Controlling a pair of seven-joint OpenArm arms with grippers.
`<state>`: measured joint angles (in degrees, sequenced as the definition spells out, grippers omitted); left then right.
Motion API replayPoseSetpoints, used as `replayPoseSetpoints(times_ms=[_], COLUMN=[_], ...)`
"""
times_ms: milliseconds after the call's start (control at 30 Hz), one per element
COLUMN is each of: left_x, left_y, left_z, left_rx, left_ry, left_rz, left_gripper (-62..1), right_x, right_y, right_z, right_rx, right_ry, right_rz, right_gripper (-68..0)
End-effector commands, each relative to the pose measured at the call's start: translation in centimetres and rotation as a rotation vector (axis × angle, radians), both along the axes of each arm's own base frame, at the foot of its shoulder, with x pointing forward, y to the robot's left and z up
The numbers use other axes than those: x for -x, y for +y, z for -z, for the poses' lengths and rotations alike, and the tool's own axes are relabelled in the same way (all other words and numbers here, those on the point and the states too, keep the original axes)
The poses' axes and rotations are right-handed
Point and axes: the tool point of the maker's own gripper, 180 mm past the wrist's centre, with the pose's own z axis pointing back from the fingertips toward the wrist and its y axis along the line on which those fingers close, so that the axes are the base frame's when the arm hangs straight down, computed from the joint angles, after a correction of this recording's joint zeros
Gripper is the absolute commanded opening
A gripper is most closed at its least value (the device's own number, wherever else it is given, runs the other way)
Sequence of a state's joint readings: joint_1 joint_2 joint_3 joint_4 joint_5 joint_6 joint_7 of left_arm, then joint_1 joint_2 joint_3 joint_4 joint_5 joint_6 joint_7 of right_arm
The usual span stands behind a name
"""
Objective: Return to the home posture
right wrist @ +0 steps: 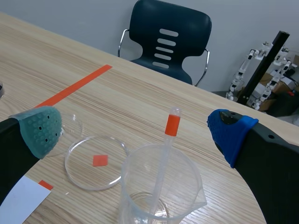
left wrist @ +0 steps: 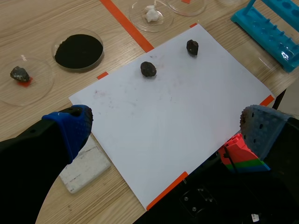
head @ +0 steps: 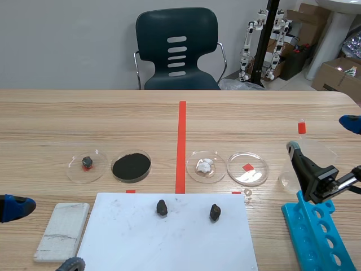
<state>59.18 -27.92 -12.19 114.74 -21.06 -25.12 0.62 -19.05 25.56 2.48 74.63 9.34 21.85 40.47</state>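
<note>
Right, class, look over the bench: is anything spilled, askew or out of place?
A dark lump and a second lump lie loose on the white sheet, outside any dish, and faint grey smudges mark the sheet near them. The black powder sits within its dish; nothing looks spilled or broken.

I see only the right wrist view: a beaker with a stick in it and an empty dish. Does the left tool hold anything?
Observer: No. The left tool is open, above a white paper.
Operator: Does something lie on that paper?
Observer: Yes, two dark lumps, apart from each other.
Operator: What stands near my beaker?
Observer: A blue rack, on the robot's side of the beaker.
</note>
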Motion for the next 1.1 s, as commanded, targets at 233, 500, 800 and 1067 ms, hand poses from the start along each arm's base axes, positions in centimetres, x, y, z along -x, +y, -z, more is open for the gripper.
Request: replayPoseSetpoints(times_ms=[233,500,800,1067], left_x=[-0.4,-0.4,-0.4,-0.4], left_y=[-0.2,-0.2,-0.2,-0.2], left_z=[-0.8,-0.8,-0.8,-0.8], left_rx=[0.021,0.021,0.021,0.021], left_ry=[-0.024,-0.024,-0.024,-0.024], left_rz=[-0.009,-0.009,-0.009,-0.009], left_gripper=[1.4,1.4,1.4,1.4], right_x=[-0.5,-0.6,-0.6,0.1], right_y=[-0.2,-0.6,-1.1,-1.1], right_z=[-1.0,-1.0,-0.5,-0.5], right_rx=[0.013,0.048,0.166,0.282], right_ry=[-0.038,-0.053,-0.066,-0.032], right_rz=[-0.006,0.024,0.055,0.119], right_gripper=[0.4,0.4,0.4,0.4])
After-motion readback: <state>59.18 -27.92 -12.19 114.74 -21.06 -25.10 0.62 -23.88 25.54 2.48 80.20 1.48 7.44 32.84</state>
